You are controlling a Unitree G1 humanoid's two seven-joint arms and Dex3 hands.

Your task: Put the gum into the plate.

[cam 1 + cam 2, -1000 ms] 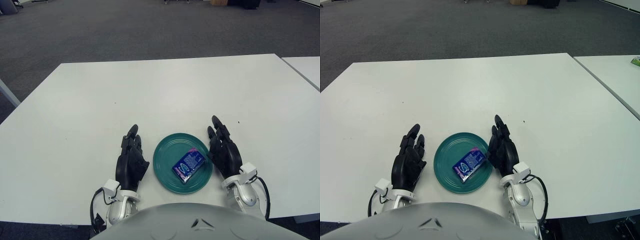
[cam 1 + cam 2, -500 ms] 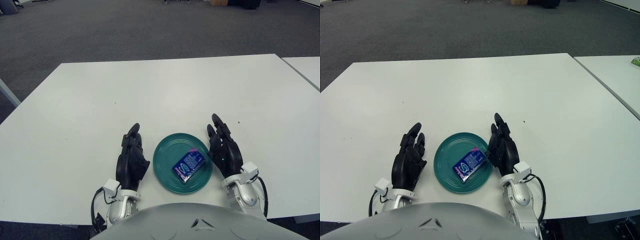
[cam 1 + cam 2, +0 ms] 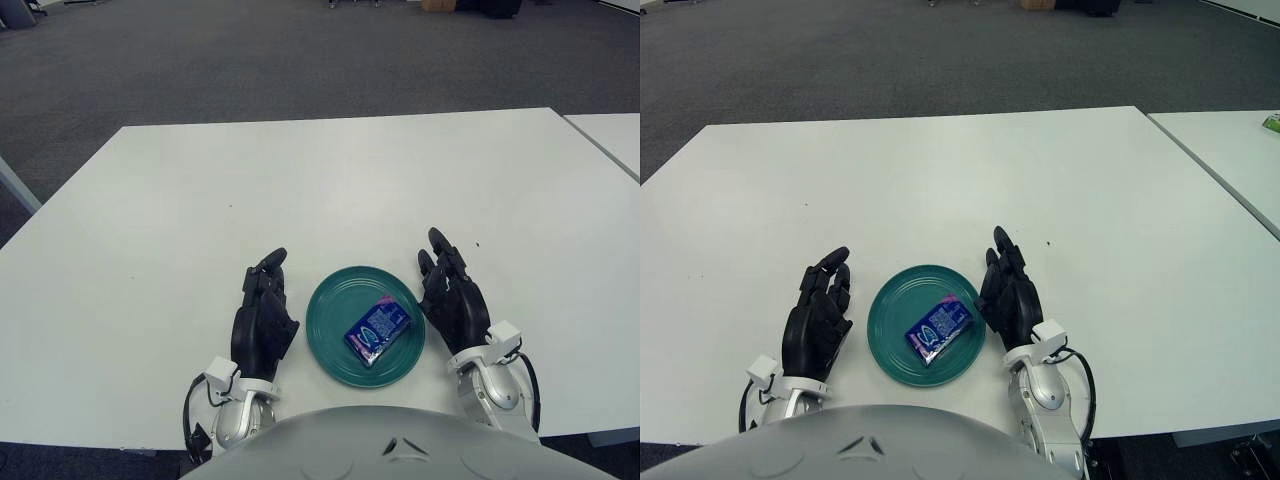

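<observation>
Blue gum pack (image 3: 377, 330) lies flat inside the teal plate (image 3: 330, 305), right of the plate's centre, low centre of the frame, long axis running diagonally; it sits fully within the rim. Right hand (image 3: 453, 303) is just beside the plate's right edge, fingers extended and relaxed, holding nothing, apart from the pack. Left hand (image 3: 264, 318) hovers just above the white table (image 3: 330, 180) just left of the plate, fingers loosely open, also empty. Judgement: placement looks complete; the step in hand is clearing the right hand away. To do it well, lift the hand up and out to the right, away from the rim, so no finger catches the plate's edge and slides it or tips the pack out. Keep the fingers spread during the retreat. The left hand needs no motion. Check afterwards that the pack lies fully in the plate.
</observation>
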